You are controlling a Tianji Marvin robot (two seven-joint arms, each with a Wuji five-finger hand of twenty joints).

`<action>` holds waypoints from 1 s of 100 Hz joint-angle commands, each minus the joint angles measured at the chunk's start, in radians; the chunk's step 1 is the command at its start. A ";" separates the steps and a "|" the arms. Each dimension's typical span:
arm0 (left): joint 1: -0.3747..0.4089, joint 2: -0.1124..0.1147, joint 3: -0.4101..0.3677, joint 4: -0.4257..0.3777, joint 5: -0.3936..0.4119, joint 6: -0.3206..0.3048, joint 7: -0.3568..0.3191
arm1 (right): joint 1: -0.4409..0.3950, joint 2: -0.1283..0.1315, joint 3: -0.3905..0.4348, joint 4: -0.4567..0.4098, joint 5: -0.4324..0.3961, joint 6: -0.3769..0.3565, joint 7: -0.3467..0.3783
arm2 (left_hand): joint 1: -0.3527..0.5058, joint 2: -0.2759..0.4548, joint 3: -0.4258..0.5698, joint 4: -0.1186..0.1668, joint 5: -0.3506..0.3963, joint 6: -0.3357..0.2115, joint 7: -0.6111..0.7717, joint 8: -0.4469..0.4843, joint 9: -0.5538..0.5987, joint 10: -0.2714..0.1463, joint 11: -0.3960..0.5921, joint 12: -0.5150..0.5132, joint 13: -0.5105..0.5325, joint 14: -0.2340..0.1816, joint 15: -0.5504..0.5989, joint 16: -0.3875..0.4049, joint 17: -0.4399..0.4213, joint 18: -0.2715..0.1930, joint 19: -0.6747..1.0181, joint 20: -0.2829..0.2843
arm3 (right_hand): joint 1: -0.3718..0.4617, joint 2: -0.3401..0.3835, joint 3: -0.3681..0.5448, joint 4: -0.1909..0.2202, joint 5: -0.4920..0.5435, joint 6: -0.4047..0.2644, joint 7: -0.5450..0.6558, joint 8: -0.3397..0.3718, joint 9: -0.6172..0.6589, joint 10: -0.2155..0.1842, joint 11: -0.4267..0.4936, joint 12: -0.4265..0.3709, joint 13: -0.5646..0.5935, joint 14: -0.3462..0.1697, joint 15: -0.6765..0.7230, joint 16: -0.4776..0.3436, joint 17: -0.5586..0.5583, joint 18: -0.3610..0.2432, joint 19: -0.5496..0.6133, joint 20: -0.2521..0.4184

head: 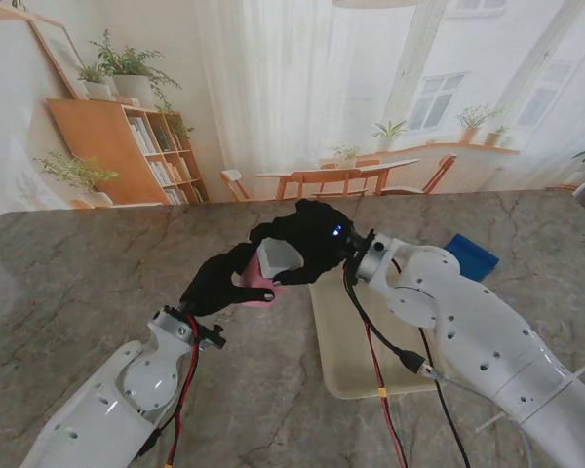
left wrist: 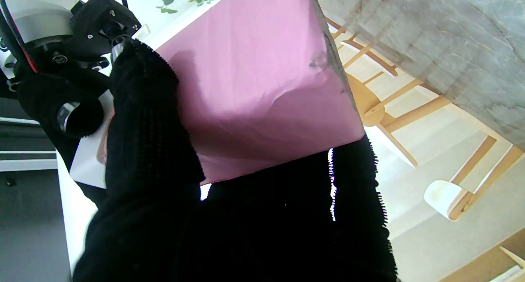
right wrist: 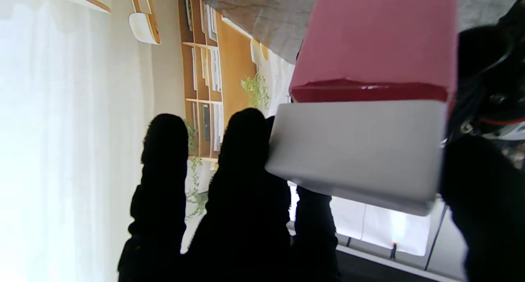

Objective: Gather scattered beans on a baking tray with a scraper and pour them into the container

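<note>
The marble table (head: 78,273) filled the lower half of the stand view, with the cream baking tray (head: 346,366) lying flat at lower centre, partly under the right arm. A blue object (head: 473,255) sat at right of centre.

At the frame's centre both black-gloved hands met in the air. The left hand (head: 219,281) was closed around the pink container (head: 258,288), and the right hand (head: 307,239) gripped the white lid (head: 278,258), its edge touching the container's rim. No beans could be made out on the tray.

This looked like handling the container's lid. To do it well, the lid should stay lined up with the container's mouth while the left hand holds the container steady.

The left wrist view showed the container's (left wrist: 262,77) pink wall held by the fingers (left wrist: 147,130). The right wrist view showed the lid (right wrist: 357,151) butted against the container (right wrist: 377,40).
</note>
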 commanded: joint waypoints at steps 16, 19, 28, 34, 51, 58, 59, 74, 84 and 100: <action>0.002 -0.004 -0.001 -0.009 0.001 0.001 0.007 | -0.013 -0.029 -0.023 0.007 0.038 0.080 -0.015 | 0.260 0.173 0.215 0.048 0.085 -0.224 0.169 0.063 0.141 -0.209 0.164 0.071 0.029 -0.067 0.024 0.015 -0.004 -0.001 0.010 0.022 | 0.099 0.151 0.090 0.049 0.176 0.016 0.001 -0.103 0.425 -0.449 0.414 0.085 0.278 -0.169 0.175 0.053 0.212 -0.069 0.135 0.056; 0.003 -0.004 -0.002 -0.010 0.002 0.001 0.007 | -0.015 -0.032 -0.025 0.008 0.045 0.090 -0.019 | 0.261 0.174 0.216 0.048 0.085 -0.224 0.169 0.063 0.141 -0.209 0.164 0.072 0.029 -0.067 0.024 0.015 -0.002 -0.003 0.011 0.022 | 0.091 0.153 0.082 0.049 0.200 0.027 -0.010 -0.118 0.464 -0.454 0.426 0.077 0.308 -0.171 0.193 0.052 0.238 -0.074 0.152 0.058; 0.005 -0.004 -0.004 -0.012 0.003 0.003 0.009 | -0.019 -0.040 -0.032 0.013 0.061 0.118 -0.035 | 0.260 0.173 0.216 0.049 0.085 -0.224 0.169 0.063 0.141 -0.209 0.164 0.071 0.029 -0.067 0.025 0.015 -0.004 -0.001 0.010 0.022 | 0.071 0.162 0.060 0.049 0.255 0.062 -0.024 -0.153 0.538 -0.470 0.470 0.069 0.313 -0.200 0.297 0.095 0.305 -0.087 0.201 0.057; 0.006 -0.004 -0.006 -0.013 0.004 0.005 0.009 | -0.023 -0.043 -0.031 0.012 0.070 0.132 -0.035 | 0.260 0.172 0.216 0.049 0.085 -0.223 0.169 0.063 0.140 -0.207 0.164 0.071 0.029 -0.066 0.025 0.015 -0.004 0.000 0.011 0.022 | 0.051 0.185 0.031 0.050 0.280 0.084 -0.031 -0.174 0.539 -0.480 0.520 0.090 0.312 -0.218 0.356 0.124 0.345 -0.093 0.233 0.048; 0.008 -0.002 -0.009 -0.015 0.004 0.012 0.004 | -0.048 -0.039 -0.009 -0.017 0.077 0.153 0.008 | 0.260 0.172 0.216 0.049 0.085 -0.223 0.169 0.063 0.141 -0.208 0.164 0.072 0.029 -0.067 0.025 0.015 -0.004 -0.001 0.011 0.022 | -0.037 0.312 -0.158 0.064 0.244 0.130 -0.098 -0.220 0.543 -0.384 0.459 0.032 0.312 -0.135 0.318 0.076 0.292 -0.024 0.229 0.010; 0.008 -0.002 -0.010 -0.016 0.002 0.014 0.001 | -0.065 -0.035 0.009 -0.037 0.083 0.152 0.044 | 0.260 0.172 0.217 0.049 0.085 -0.224 0.168 0.063 0.141 -0.208 0.164 0.072 0.029 -0.067 0.025 0.015 -0.003 -0.001 0.011 0.022 | -0.068 0.414 -0.309 0.082 0.191 0.152 -0.199 -0.212 0.429 -0.253 0.362 -0.010 0.269 -0.010 0.192 -0.004 0.164 0.053 0.162 0.023; 0.008 -0.002 -0.010 -0.016 0.002 0.015 0.000 | -0.067 -0.035 0.012 -0.039 0.086 0.151 0.050 | 0.260 0.172 0.217 0.049 0.086 -0.224 0.169 0.063 0.141 -0.208 0.164 0.071 0.029 -0.067 0.025 0.015 -0.003 -0.001 0.011 0.022 | -0.072 0.423 -0.324 0.083 0.179 0.155 -0.216 -0.210 0.398 -0.222 0.343 -0.012 0.242 0.016 0.174 -0.008 0.134 0.070 0.144 0.026; 0.008 -0.001 -0.011 -0.016 0.001 0.017 -0.003 | -0.107 -0.028 0.057 -0.090 0.111 0.152 0.136 | 0.260 0.173 0.217 0.049 0.086 -0.224 0.168 0.063 0.141 -0.208 0.164 0.071 0.030 -0.066 0.025 0.015 -0.003 -0.001 0.011 0.022 | -0.095 0.535 -0.455 0.097 0.025 0.192 -0.482 -0.155 -0.050 0.108 -0.101 -0.044 -0.167 0.251 -0.075 0.025 -0.252 0.201 -0.090 0.125; 0.008 0.000 -0.011 -0.016 -0.004 0.020 -0.010 | -0.126 -0.024 0.086 -0.120 0.107 0.159 0.165 | 0.260 0.171 0.215 0.048 0.087 -0.226 0.169 0.064 0.142 -0.210 0.164 0.072 0.031 -0.067 0.026 0.015 -0.002 0.000 0.011 0.022 | -0.086 0.575 -0.486 0.101 -0.060 0.224 -0.579 -0.125 -0.215 0.216 -0.363 -0.126 -0.328 0.328 -0.292 -0.027 -0.374 0.214 -0.194 0.121; 0.006 0.000 -0.011 -0.013 -0.006 0.018 -0.013 | -0.159 -0.018 0.149 -0.167 0.099 0.164 0.194 | 0.260 0.171 0.215 0.048 0.088 -0.225 0.169 0.063 0.142 -0.208 0.164 0.071 0.030 -0.068 0.025 0.015 -0.003 -0.001 0.010 0.022 | -0.017 0.618 -0.546 0.109 -0.154 0.291 -0.660 -0.080 -0.426 0.304 -0.636 -0.223 -0.525 0.407 -0.656 -0.160 -0.507 0.198 -0.326 0.095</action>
